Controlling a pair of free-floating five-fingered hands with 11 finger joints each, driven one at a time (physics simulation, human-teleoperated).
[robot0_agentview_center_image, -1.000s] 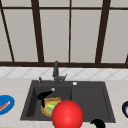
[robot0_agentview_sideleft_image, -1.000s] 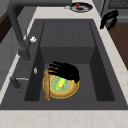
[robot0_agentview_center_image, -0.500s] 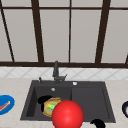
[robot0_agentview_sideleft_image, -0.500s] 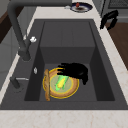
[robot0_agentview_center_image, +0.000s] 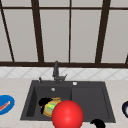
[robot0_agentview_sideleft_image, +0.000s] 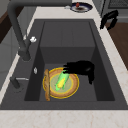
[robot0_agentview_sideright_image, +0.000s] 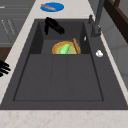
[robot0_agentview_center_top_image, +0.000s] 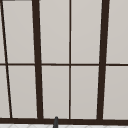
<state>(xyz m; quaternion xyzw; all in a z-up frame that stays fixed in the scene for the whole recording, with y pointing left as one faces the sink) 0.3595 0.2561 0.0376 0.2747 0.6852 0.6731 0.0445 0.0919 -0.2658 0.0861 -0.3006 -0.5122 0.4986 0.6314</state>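
The left robot hand (robot0_agentview_sideleft_image: 81, 68) hovers over the basin of the dark grey sink (robot0_agentview_sideleft_image: 67, 32), and over the last second it has drifted a little toward the basin's front wall, so that its fingertips now reach only the near edge of the round yellow-rimmed plate (robot0_agentview_sideleft_image: 72, 88) rather than covering its middle. The green corn cob (robot0_agentview_sideleft_image: 61, 81) lying on that plate is therefore more exposed than it was. The plate rests flat on the basin floor, with a brown stick-like thing (robot0_agentview_sideleft_image: 46, 85) along its faucet side. I judge that the hand is backing off or re-aiming rather than closing in; nothing on the plate has shifted.

The left robot hand is held flat and palm down, fingers straight and pointing toward the dark faucet (robot0_agentview_sideleft_image: 18, 37), thumb hanging down; it has hold of nothing and appears to float above the cob without touching it.

The right robot hand (robot0_agentview_sideleft_image: 108, 20) hangs idle off the counter (robot0_agentview_sideleft_image: 62, 118) edge, fingers loosely extended, holding nothing. A blue plate (robot0_agentview_sideright_image: 52, 6) sits on the counter beyond the basin's left end, and a large red ball (robot0_agentview_center_image: 67, 114) stands in the front view's foreground.
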